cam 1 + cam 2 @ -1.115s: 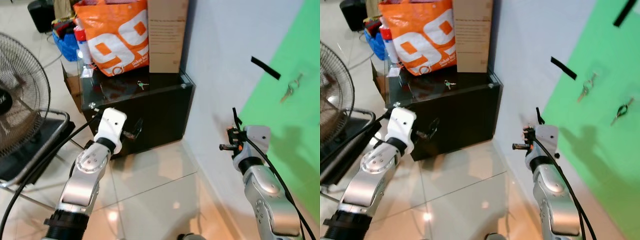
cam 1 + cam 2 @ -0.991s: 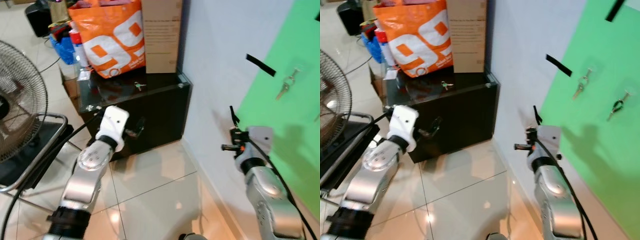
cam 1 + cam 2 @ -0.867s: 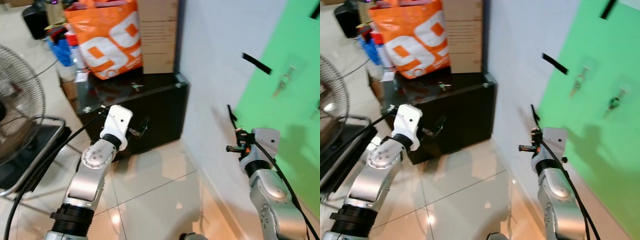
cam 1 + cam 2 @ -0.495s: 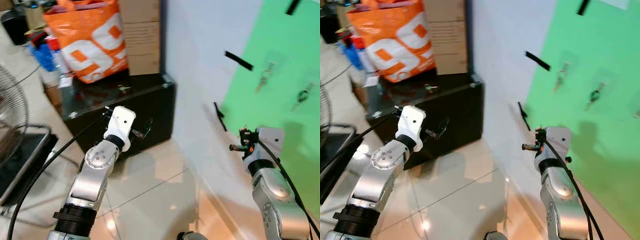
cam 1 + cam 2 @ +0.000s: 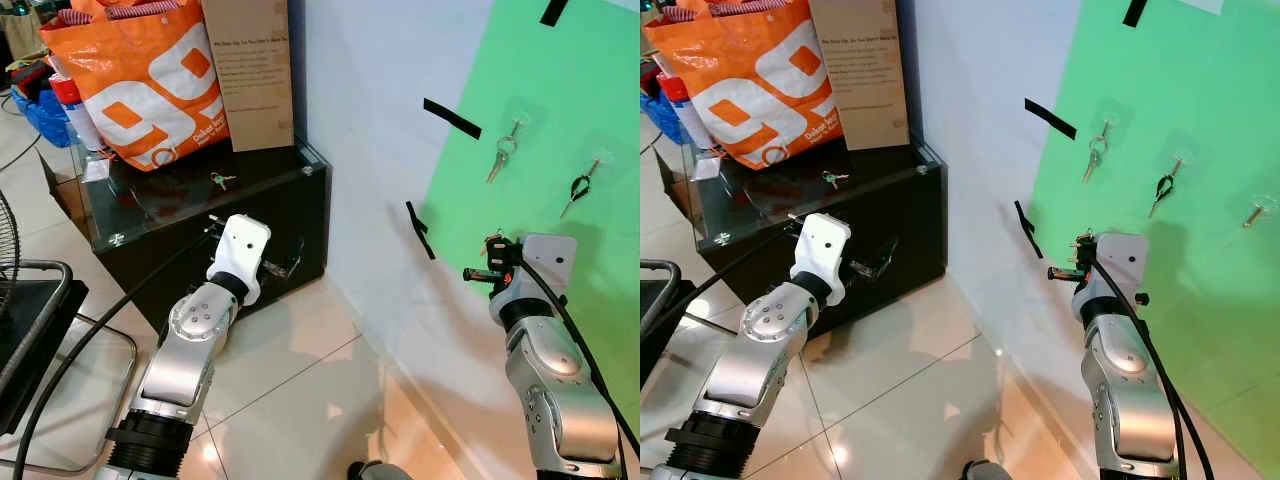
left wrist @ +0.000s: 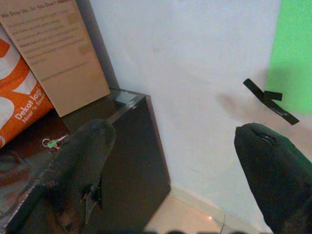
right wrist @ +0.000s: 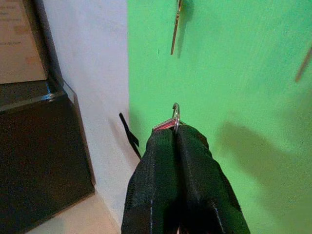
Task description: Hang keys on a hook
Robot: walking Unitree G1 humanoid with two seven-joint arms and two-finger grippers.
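Over at about 3 o'clock in the head view, the right gripper [image 7: 174, 139] is raised in front of the green sheet [image 5: 1180, 110] on the wall, fingers pressed together and clamped on a key ring [image 7: 174, 113] with a bit of red tag poking out at the tips. Up around 1 o'clock on that sheet there's already a silver key [image 5: 1095, 152] hanging on a hook, a dark key [image 5: 1162, 187] beside it toward 2 o'clock, and another small hanging bit [image 5: 1257, 212] further right. Left gripper [image 6: 170, 161] is at roughly 9 o'clock, jaws wide apart, holding nothing, near the black cabinet [image 5: 265, 225]. On the cabinet top sits another set of green-tagged keys [image 5: 219, 181], plus an orange bag [image 5: 140, 85] and a cardboard box [image 5: 250, 70] behind them.
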